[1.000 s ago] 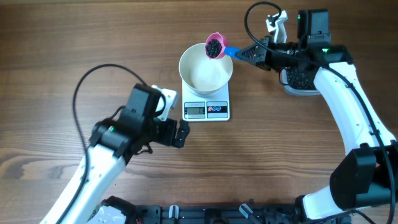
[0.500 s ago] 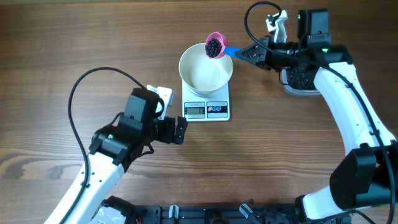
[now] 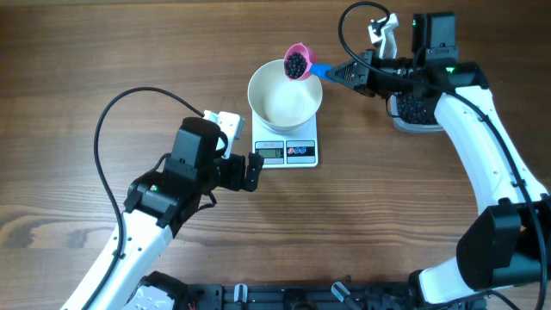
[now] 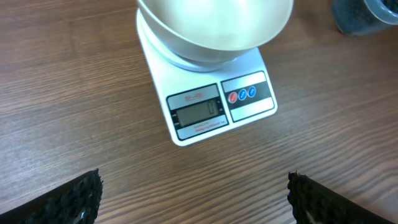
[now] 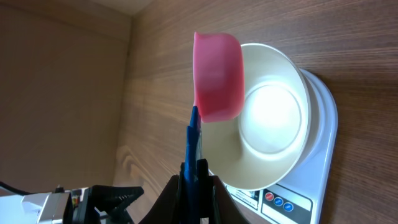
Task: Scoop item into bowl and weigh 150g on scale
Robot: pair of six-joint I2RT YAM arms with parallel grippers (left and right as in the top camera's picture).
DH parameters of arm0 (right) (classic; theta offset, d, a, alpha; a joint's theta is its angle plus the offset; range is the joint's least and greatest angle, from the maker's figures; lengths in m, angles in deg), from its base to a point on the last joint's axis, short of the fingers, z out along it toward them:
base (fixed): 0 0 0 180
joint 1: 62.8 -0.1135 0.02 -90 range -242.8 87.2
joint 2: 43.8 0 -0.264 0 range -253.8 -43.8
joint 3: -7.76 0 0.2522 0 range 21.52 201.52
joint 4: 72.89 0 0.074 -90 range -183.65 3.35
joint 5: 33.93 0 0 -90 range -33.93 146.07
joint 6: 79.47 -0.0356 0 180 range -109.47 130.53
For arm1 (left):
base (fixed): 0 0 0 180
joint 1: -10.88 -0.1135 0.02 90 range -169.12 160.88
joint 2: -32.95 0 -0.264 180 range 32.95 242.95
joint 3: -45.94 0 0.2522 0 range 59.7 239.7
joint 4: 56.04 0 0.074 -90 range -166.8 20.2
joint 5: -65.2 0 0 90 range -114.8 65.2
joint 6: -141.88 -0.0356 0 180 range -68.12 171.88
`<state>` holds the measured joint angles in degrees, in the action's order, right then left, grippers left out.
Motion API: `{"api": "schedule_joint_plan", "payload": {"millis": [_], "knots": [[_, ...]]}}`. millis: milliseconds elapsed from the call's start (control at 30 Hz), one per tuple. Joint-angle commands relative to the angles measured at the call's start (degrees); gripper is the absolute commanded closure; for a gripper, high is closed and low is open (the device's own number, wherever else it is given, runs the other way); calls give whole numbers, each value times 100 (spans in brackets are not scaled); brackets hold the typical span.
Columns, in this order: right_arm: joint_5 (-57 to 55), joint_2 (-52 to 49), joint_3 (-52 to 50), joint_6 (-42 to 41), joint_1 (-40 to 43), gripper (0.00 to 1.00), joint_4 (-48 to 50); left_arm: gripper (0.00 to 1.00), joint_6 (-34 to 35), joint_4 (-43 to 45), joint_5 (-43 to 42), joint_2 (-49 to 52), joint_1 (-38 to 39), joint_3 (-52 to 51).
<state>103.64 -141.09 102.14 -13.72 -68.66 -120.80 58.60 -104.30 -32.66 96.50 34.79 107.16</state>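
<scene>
1. The right gripper (image 3: 340, 74) is seen clenched on the blue handle (image 3: 320, 71) of a pink scoop (image 3: 296, 63); the cup is held mouth up, and a small load of the black beans (image 3: 295, 65) is carried in it.
2. The bowl (image 3: 274, 108) is set on the scale (image 3: 303, 153), near the middle of the table (image 3: 103, 52); its white inside is seen bare, so no beans are judged to have been tipped in yet.
3. The cup is hung over the bowl's far rim, on the side nearer the right arm, and not over its centre; from the pincer, the bowl's middle lies further out along the handle and a little toward the robot.
4. The handle's long axis is laid from the pincer leftward toward the bowl, close to level; a roll about that axis is judged to be what would empty the cup; the cup would best be carried inward first, lest beans be lost over the rim.
5. The remaining beans are kept in a clear tub (image 3: 413, 110) beneath the right arm, well apart from the bowl.
6. The left gripper (image 3: 251, 170) is released and empty, its fingers (image 4: 74, 196) spread wide just beside the scale's near edge; the scoop is held by the right arm alone.
7. The display (image 4: 198, 112) is turned toward the left wrist camera; its figure cannot be read with confidence.
</scene>
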Motion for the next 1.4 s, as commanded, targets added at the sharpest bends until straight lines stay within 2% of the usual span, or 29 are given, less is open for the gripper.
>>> {"api": "schedule_joint_plan", "payload": {"millis": [0, 867, 1200, 1367], "knots": [[162, -74, -50, -42, -22, 96, 52, 0, -299, 24, -299, 22, 15, -31], [184, -74, -50, -142, -24, 96, 68, 0, -326, 83, 7, 35, 289, -31], [249, -74, -50, -140, -24, 96, 68, 0, -334, -859, 407, 358, 289, 774], [337, -74, -50, -140, -22, 96, 68, 0, -328, -866, 234, 575, 289, 802]]}}
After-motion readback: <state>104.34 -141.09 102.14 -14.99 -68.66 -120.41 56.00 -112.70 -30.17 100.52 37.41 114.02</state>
